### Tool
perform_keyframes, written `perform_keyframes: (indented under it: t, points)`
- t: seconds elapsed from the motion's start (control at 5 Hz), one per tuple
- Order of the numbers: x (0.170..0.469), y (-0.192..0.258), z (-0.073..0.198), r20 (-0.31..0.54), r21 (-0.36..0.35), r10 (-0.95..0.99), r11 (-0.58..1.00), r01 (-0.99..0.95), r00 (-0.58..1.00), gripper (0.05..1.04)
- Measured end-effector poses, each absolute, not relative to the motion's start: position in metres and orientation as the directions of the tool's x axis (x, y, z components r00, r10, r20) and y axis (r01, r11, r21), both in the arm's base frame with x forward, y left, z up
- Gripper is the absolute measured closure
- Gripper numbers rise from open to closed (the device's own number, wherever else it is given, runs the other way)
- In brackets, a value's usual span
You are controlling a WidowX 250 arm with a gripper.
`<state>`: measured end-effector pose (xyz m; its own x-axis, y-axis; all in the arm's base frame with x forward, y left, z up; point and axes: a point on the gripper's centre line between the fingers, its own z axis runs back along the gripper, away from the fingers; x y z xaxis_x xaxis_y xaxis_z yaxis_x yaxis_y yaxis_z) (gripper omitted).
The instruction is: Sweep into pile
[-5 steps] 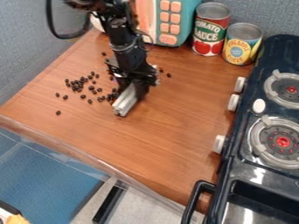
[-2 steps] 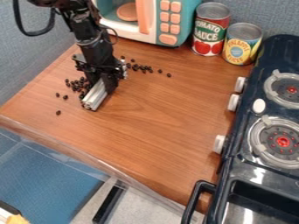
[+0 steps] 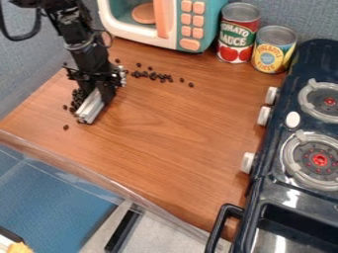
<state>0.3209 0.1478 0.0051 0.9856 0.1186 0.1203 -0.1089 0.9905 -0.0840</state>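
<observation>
One black two-finger claw [image 3: 98, 89], clamped on one silvery grooved metal bar [image 3: 91, 106] over the brown wooden desk [image 3: 165, 133]! Small round black beans [image 3: 77, 96] crowd the bar's left side, too bunched to count; a second scatter lies right of the claw. Behind, two cylindrical metal cans [image 3: 237, 37], one teal-and-white toy microwave [image 3: 206, 29]!

Smooth wood grain with a soft sheen is seen on the table [image 3: 172, 143]. The wall [image 3: 316, 22] is covered in matt, rough, cloth-like stuff. Bare metal is shown on the tops of the cans [image 3: 274, 49]. The microwave [image 3: 213, 24] appears to be made of smooth plastic; the stove [image 3: 294, 193] is finished in glossy black.
</observation>
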Motion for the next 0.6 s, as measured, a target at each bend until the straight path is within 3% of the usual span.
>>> perform_keyframes:
  t: [0.6]
  points:
    - [0.315, 0.138, 0.012, 0.129, -0.161, 0.146, 0.979, -0.124, 0.981, 0.693]
